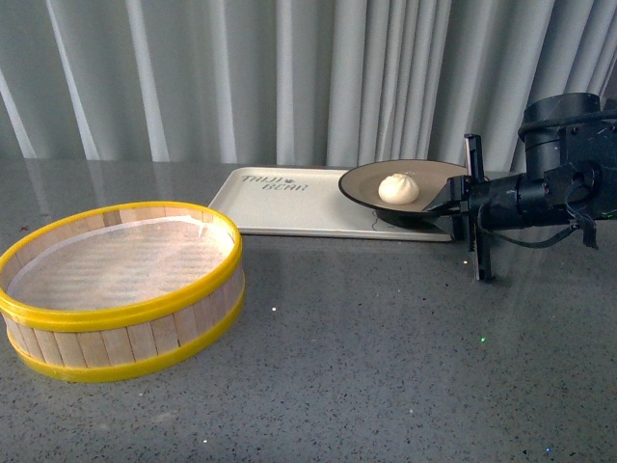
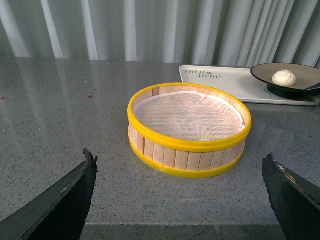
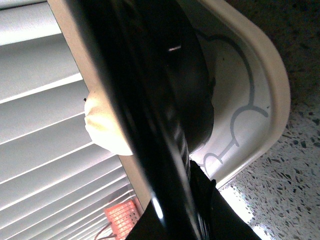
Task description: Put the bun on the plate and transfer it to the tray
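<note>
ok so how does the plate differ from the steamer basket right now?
The steamer basket has tall wooden-slat walls and yellow hoops; the plate is shallow, tan and black-rimmed. The basket holds only a white liner; the plate carries the bun. The basket stands free on the table; the plate is at the right end of the tray, its rim pinched in the fingers of the right gripper. Both are round and open-topped.
</note>
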Robot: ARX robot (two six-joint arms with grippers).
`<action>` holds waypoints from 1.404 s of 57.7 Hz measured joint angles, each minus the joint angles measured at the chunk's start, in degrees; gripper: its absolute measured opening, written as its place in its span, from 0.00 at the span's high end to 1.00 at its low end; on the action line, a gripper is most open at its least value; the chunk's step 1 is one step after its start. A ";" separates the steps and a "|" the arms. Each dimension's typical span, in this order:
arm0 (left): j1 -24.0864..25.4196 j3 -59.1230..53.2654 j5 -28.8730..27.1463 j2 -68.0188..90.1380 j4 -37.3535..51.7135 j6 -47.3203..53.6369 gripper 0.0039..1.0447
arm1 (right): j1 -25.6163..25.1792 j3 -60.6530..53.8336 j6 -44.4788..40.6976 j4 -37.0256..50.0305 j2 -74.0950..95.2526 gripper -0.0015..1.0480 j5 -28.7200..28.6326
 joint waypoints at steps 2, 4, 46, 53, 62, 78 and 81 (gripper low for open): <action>0.00 0.00 0.00 0.00 0.00 0.00 0.06 | 0.11 0.57 -0.22 -0.35 0.26 0.97 0.00; 0.00 0.00 0.00 0.00 0.00 0.00 0.06 | 0.24 0.96 -0.50 -0.61 0.48 0.97 0.00; 0.00 0.00 0.00 0.00 0.00 0.00 0.06 | 1.07 -0.28 -1.68 1.01 0.42 0.45 -0.24; 0.00 0.00 0.00 0.00 0.00 0.00 0.06 | 0.92 -1.05 -1.66 1.40 -0.87 0.27 -0.37; 0.00 0.00 0.00 0.00 0.00 0.00 0.06 | 0.87 -4.42 -0.96 3.02 -3.78 0.06 -0.15; 0.00 0.00 0.00 -0.02 0.00 0.00 0.06 | 0.94 -12.59 1.66 5.20 -10.71 0.08 3.04; 0.00 0.00 0.00 0.00 0.00 0.00 0.06 | 0.94 -14.86 1.92 5.46 -12.55 0.08 3.21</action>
